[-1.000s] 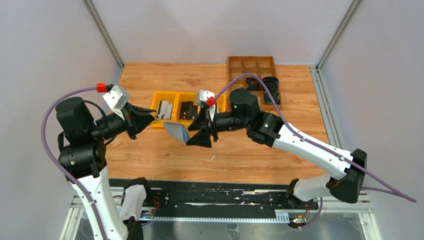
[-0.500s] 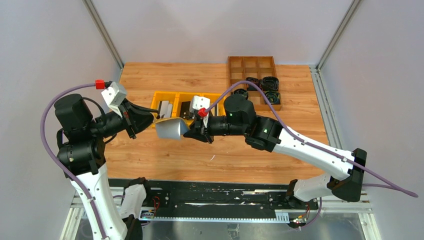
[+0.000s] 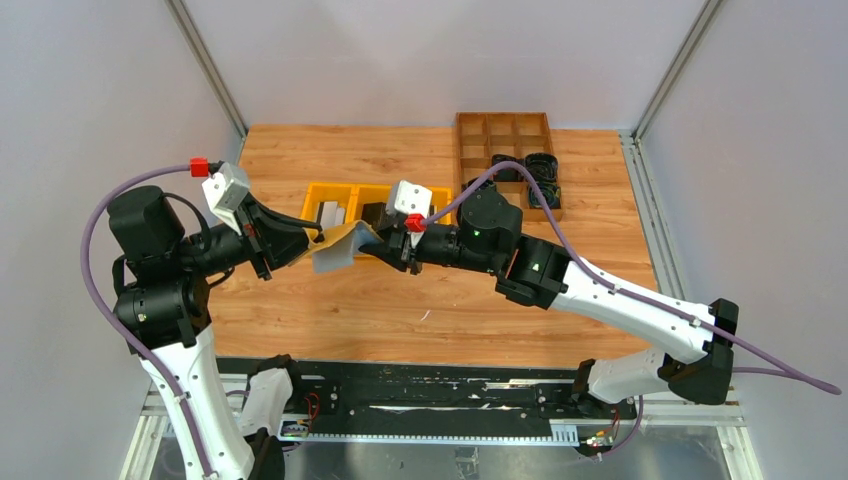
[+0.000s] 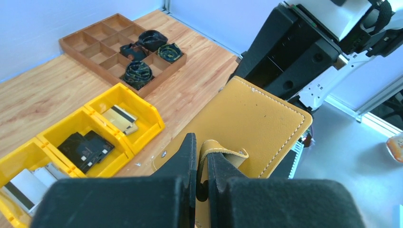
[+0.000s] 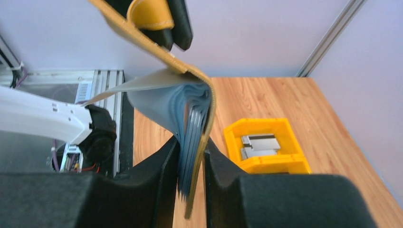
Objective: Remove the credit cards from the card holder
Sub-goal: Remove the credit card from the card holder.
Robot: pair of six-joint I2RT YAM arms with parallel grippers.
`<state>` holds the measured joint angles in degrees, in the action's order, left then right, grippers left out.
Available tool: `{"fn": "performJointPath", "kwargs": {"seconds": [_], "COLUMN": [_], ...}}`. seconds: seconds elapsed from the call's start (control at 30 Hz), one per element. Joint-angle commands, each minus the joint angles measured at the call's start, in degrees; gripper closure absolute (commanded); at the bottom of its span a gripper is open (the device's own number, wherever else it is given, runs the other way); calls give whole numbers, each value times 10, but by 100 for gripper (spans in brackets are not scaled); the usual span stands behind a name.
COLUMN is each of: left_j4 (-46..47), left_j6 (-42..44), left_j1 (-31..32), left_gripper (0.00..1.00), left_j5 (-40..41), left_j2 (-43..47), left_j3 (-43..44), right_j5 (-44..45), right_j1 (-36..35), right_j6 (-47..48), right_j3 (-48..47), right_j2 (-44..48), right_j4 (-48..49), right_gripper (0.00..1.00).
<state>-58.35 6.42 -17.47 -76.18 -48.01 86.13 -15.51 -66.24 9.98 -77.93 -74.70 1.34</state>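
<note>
The card holder (image 4: 259, 118) hangs in the air between the two arms, just left of centre in the top view, over the near edge of the yellow bins (image 3: 345, 195). The left gripper (image 4: 202, 154) is closed tight on the holder's small tan strap (image 4: 223, 152), and in the left wrist view the stitched mustard cover spreads away from it toward the right of the frame. In the right wrist view the holder droops open from the top, with a fan of grey leaves (image 5: 159, 102) curving down inside the tan cover. Whether these are cards or sleeves cannot be told. The right gripper (image 5: 191, 164) is closed on the holder's lower edge, one finger against the grey stack and the other against the cover. Loose credit cards (image 4: 119, 118) lie in the yellow bins, beige-gold in one, black in the next and silver-grey in the third, at the lower left of the left wrist view. A wooden tray (image 3: 505, 135) with dark rolled items stands at the upper right of the table (image 3: 330, 315).
</note>
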Motion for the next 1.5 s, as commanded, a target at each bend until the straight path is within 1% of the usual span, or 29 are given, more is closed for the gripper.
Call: {"fn": "performJointPath", "kwargs": {"seconds": [0.0, 0.07, 0.2, 0.3, 0.37, 0.4, 0.43, 0.47, 0.5, 0.6, 0.63, 0.67, 0.7, 0.73, 0.77, 0.87, 1.0, 1.07, 1.17, 1.27, 1.33, 1.47], "left_j4": [2, 2, 2, 2, 2, 1, 1, 1, 1, 1, 0, 0, -1, -1, -1, -1, 0, -1, -2, -3, -4, -5], "left_j6": [-19, -24, -28, -29, -28, -26, -22, -13, -3, 35, 50, 63, 77, 89, 96, 96, 98, 107, 115, 118, 132, 185], "left_j1": [3, 2, 3, 2, 2, 2, 2, 2, 3, 2, 2, 1, 2, 2, 2, 2, 1, 2, 2, 2, 2, 2], "left_gripper": [100, 100, 100, 100, 100, 100, 100, 96, 85, 41, 33, 27, 12, 4, 1, 0, 0, 0, 0, 0, 0, 0], "left_j5": [-34, -44, -57, -60, -59, -55, -47, -34, -18, 49, 77, 101, 122, 135, 137, 123, 86, 83, 91, 81, 83, 124], "left_j2": [-1, -2, -4, -5, -5, -5, -5, -5, -5, -4, -4, -1, 1, 5, 9, 20, 47, 55, 55, 54, 60, 79], "left_j3": [-3, -6, -11, -14, -15, -14, -13, -10, -7, 11, 20, 28, 34, 38, 39, 30, 6, -2, 5, 4, -11, -56], "right_j5": [17, 15, -13, -44, -64, -70, -71, -68, -62, -16, 11, 36, 60, 70, 74, 94, 133, 153, 217, 251, 235, 187], "right_j1": [-9, -9, -9, -9, -9, -9, -9, -9, -9, -9, -9, -8, -8, -8, -8, -8, -9, -9, -8, -7, 0, 3], "right_j6": [-20, -30, -48, -65, -72, -77, -82, -84, -86, -94, -96, -104, -117, -125, -133, -150, -168, -176, -190, -207, -234, -294], "right_j3": [2, 2, 1, -2, -5, -7, -10, -14, -18, -39, -51, -67, -89, -104, -117, -145, -179, -199, -216, -217, -219, -232], "right_j2": [12, 9, 4, -2, -6, -6, -7, -8, -9, -13, -17, -23, -30, -38, -45, -64, -87, -99, -104, -101, -97, -102], "right_j4": [89, 96, 110, 112, 107, 102, 95, 86, 76, 27, 4, -26, -55, -77, -95, -138, -186, -210, -229, -232, -232, -226], "right_gripper": [75, 75, 70, 70, 75, 79, 86, 95, 99, 100, 100, 100, 100, 100, 100, 100, 100, 100, 100, 100, 100, 100]}}
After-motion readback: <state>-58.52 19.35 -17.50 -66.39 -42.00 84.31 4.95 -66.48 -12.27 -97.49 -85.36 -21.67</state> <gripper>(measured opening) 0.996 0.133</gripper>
